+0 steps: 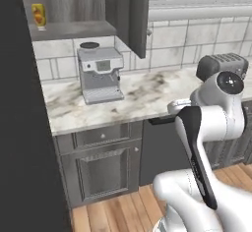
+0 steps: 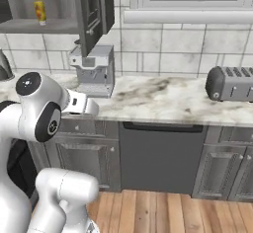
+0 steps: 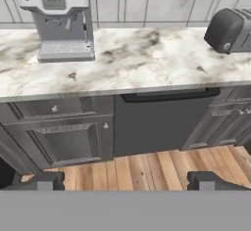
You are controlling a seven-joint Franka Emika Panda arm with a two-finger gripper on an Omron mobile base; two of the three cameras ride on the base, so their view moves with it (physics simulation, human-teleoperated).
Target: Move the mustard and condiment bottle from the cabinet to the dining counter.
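Note:
The mustard (image 1: 39, 15) (image 2: 40, 11), a small yellow bottle with a red-orange label, stands upright on the grey shelf of the open cabinet (image 1: 74, 29) (image 2: 44, 26), high at the upper left. The condiment bottle and the dining counter are out of view. My gripper (image 3: 125, 182) is open, its two dark fingertips (image 3: 43, 181) far apart with nothing between them. It hangs in front of the worktop and higher than its top, well below and to the right of the mustard, and looks at the lower cabinets.
A coffee machine (image 1: 100, 73) (image 3: 59, 19) stands on the marble worktop (image 1: 147, 96) under the cabinet, and a toaster (image 2: 230, 83) (image 3: 229, 28) to the right. The cabinet's open door (image 1: 138, 14) (image 2: 94, 10) juts out over the worktop. A tall dark panel (image 1: 24, 128) stands at the left. A dark dishwasher front (image 3: 157, 125) sits under the worktop.

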